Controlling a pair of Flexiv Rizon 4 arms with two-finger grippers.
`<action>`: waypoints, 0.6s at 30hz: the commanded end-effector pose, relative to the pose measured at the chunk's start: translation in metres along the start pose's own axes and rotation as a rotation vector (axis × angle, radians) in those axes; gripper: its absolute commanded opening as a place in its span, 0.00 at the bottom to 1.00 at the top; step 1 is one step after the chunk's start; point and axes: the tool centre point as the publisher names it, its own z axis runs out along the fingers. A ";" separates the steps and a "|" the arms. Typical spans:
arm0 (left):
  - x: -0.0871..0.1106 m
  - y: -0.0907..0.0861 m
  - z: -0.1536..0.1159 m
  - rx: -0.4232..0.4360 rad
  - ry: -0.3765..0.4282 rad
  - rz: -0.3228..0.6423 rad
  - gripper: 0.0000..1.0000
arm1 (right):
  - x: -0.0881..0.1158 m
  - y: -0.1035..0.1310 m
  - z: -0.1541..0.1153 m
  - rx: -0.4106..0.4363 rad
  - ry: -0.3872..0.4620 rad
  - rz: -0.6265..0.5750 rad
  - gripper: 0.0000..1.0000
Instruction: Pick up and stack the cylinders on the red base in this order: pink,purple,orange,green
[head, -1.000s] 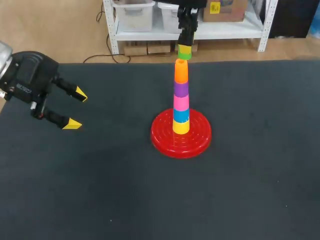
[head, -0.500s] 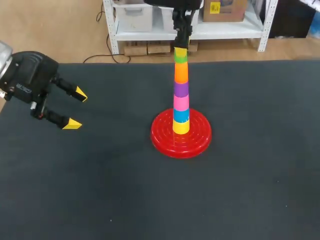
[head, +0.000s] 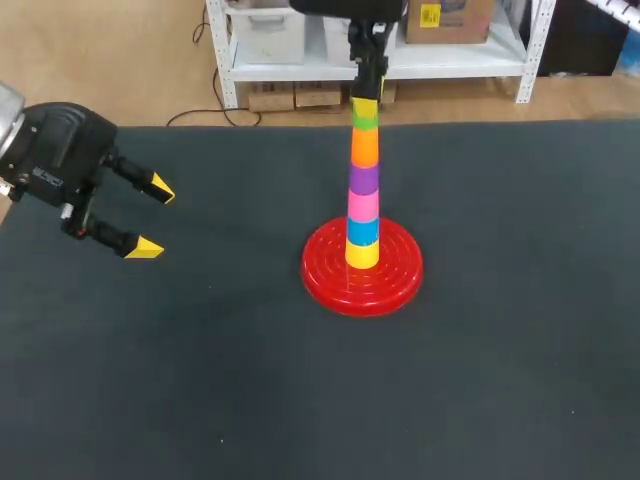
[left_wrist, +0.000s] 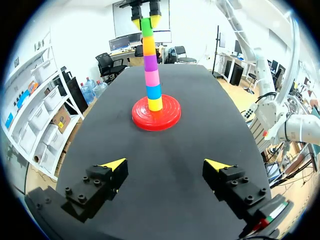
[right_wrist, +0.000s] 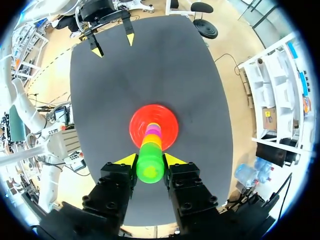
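A blue cylinder (head: 363, 231) sits directly atop a yellow cylinder (head: 362, 254), both upright, over the dark table (head: 200, 380).

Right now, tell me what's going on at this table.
The right claw is shut on the green cylinder, which sits on the orange cylinder, topmost over the red base. Below come the purple cylinder, pink cylinder, blue cylinder and yellow cylinder. The claw has not let go yet. The left claw hangs open and empty over the table's left side, well away from the base.
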 end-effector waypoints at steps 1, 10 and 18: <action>0.001 0.000 0.000 -0.001 -0.001 0.001 1.00 | 0.001 -0.003 0.005 -0.005 -0.004 -0.001 0.00; 0.001 0.000 0.000 -0.001 -0.001 0.001 1.00 | 0.006 -0.005 0.012 -0.018 -0.025 0.010 0.00; 0.001 0.000 0.000 -0.001 -0.001 0.001 1.00 | 0.007 -0.006 0.014 -0.009 -0.049 0.009 0.00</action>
